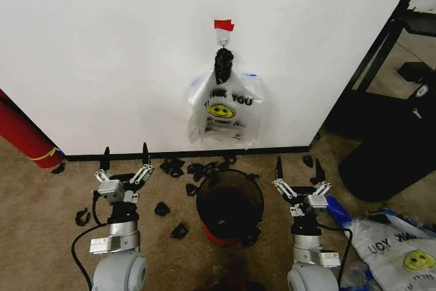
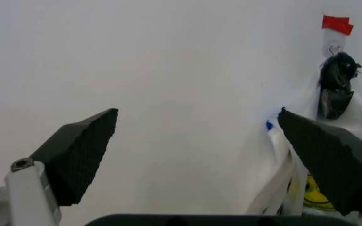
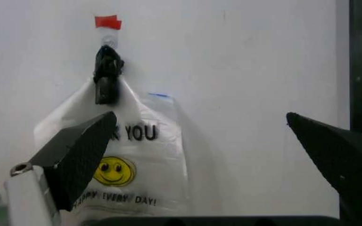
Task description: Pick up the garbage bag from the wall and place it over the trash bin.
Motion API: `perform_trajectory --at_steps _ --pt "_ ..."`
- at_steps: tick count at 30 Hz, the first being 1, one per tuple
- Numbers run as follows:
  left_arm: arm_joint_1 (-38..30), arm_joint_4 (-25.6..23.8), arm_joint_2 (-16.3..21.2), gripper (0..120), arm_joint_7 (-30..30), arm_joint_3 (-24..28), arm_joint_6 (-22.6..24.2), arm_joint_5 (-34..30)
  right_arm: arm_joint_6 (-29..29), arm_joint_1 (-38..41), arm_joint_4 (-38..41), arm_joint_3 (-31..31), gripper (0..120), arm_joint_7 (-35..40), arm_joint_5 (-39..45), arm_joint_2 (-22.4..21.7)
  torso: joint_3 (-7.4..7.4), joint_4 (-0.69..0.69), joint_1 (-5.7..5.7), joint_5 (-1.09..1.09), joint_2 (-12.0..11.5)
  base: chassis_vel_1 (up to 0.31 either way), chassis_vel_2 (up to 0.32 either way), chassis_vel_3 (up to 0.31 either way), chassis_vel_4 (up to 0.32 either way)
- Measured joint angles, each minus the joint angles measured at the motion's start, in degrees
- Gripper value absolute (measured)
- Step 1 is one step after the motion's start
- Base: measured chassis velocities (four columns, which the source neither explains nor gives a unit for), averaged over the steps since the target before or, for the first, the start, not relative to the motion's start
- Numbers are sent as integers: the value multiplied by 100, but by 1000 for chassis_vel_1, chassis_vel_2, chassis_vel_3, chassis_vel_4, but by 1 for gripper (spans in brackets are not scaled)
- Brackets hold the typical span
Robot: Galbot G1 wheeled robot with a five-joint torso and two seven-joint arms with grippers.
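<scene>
Head view takes in the wall (image 1: 102, 46) first — broad, white, with a black baseboard along the carpet. On it hangs one garbage bag (image 1: 225, 108), caught by its bunched black top on a small hook (image 1: 223, 41) under a scrap of red tape (image 1: 223, 25). One trash bin (image 1: 229, 204), round and black with a red base, stands on the floor right below the bag, between the two arms, and nothing lines it. A bigger black container (image 1: 392, 148) sits to the right, and at least one spare printed bag (image 1: 402, 243) lies on the carpet near it. Small crumpled scraps of black plastic (image 1: 178, 165) are scattered around the bin — too many to count surely.

Nothing of the task looks done: the bag is on its hook, the bin bare, so the whole pick and fitting remain. The left gripper (image 1: 125, 163) and right gripper (image 1: 300, 173) both hover high, near the robot, fingers spread wide and empty.
</scene>
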Motion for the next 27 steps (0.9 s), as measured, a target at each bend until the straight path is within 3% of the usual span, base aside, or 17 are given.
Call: perform_trajectory --at_steps 6,24,27 --pt "31 -130 138 100 60 58 332 -1 -98 21 -6 -16 100 -184 0 14 0 0 0 1 0 0 0 0 0" --pt "134 -146 31 100 429 38 204 -201 -340 76 -110 -78 100 -258 410 31 0 0 0 1 0 0 0 0 0" --pt "154 -141 12 100 436 68 193 -133 -551 225 -166 -257 100 -344 925 -77 0 -1 0 1 0 0 0 0 0"
